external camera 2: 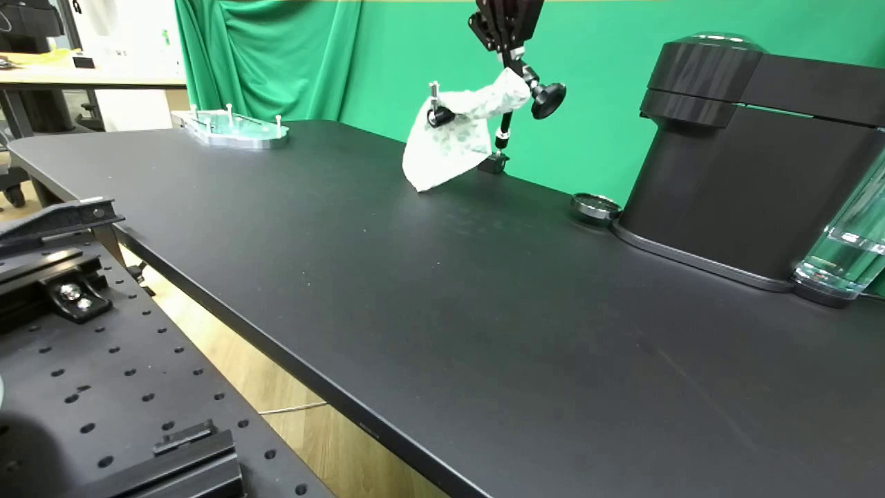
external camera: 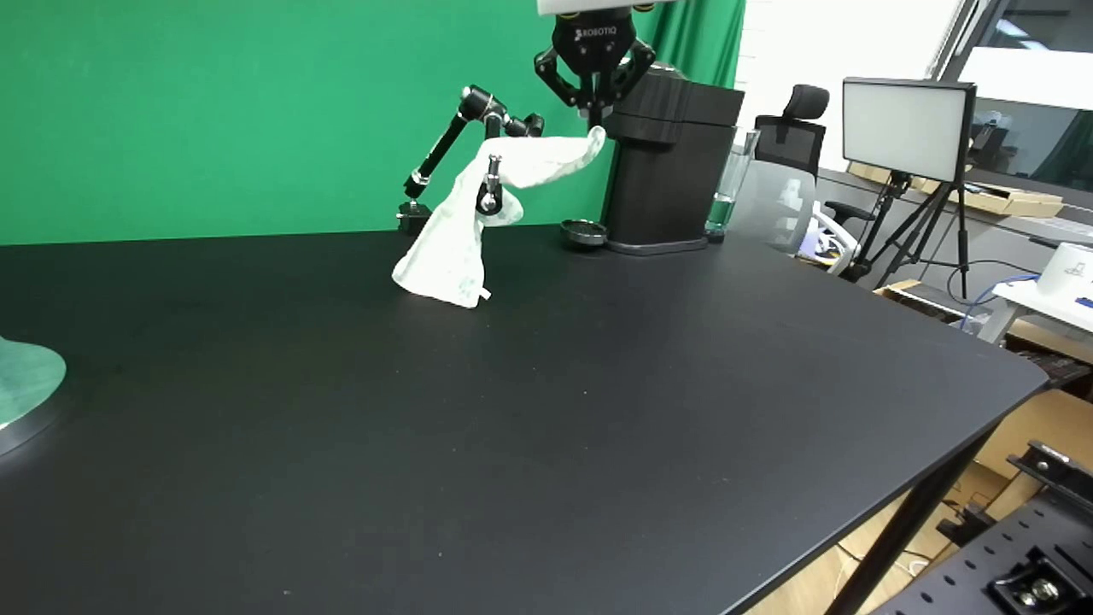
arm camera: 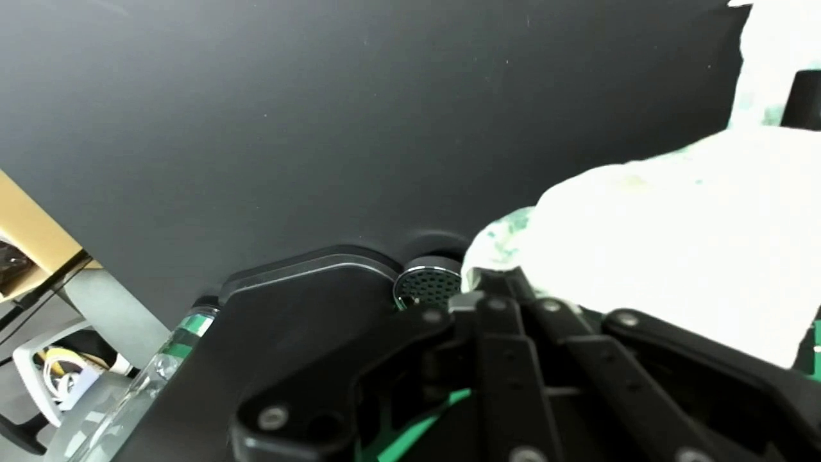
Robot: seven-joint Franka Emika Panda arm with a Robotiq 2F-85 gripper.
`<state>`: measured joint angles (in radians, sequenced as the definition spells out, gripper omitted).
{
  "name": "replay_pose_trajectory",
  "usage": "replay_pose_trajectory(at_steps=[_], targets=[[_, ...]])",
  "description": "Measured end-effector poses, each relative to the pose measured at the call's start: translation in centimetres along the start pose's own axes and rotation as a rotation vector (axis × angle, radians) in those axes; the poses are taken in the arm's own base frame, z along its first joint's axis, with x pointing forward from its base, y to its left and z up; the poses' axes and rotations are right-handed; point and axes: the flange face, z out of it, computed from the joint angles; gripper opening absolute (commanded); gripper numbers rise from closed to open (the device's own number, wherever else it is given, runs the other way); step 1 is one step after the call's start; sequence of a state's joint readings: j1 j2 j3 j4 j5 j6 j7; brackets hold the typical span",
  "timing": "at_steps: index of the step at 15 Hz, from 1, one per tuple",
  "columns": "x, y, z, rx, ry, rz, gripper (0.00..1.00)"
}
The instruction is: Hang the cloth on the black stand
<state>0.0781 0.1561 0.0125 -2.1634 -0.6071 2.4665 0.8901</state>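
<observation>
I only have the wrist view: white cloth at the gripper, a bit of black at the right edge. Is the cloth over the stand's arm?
Observer: Yes. In an exterior view the white cloth drapes over the arm of the black stand, one end hanging below it.
Operator: Stand's base?
Observer: At the table's edge by the green backdrop.
Operator: Anything else on the table I can't see?
Observer: A clear plate with upright pegs, toward the end away from the coffee machine.

The black hand (external camera: 595, 114) bears pale ROBOTIQ lettering (external camera: 596, 33).
</observation>
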Motion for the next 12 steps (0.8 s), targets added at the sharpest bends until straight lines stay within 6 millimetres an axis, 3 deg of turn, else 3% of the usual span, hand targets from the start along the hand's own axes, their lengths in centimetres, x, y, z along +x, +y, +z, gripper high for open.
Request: replay_pose_trajectory(at_steps=[7,12], targets=[[-1.6,-0.5,4.7,-0.020,-0.088,0.013,0.00],[-2.4,-0.6,6.5,-0.021,-0.137,0.039,0.00]])
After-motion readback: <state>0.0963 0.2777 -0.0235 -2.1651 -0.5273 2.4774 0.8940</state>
